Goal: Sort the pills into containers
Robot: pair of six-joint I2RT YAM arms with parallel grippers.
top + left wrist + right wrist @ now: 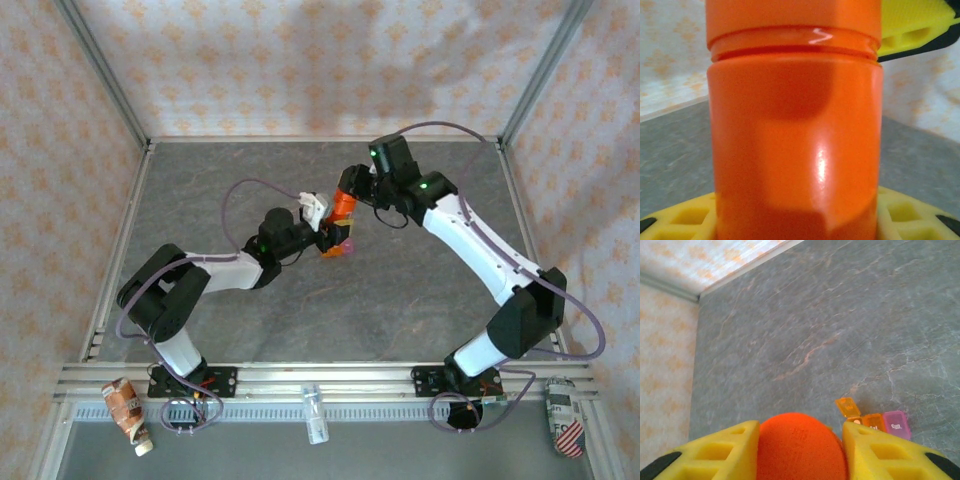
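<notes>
This is a robotics lab test cell: a grey stone-look bench [400,310] is boxed in by aluminium frame posts [103,70] and pale walls [300,60] printed with orange motifs, from 9 through 12 to 3 o'clock. At 6 o'clock, a cabled left arm [215,270] and right arm [470,240] are bolted to a slotted metal rail [330,378].

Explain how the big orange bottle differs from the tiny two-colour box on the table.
The orange bottle is a round, all-orange cylinder; the pill box is a row of joined compartments, orange and pink. The bottle is upright, clamped by the left gripper at its body and the right gripper at its cap; the pill box lies free on the table. The bottle is capped; the pill box's orange lid is flipped open. Both have orange plastic.
</notes>
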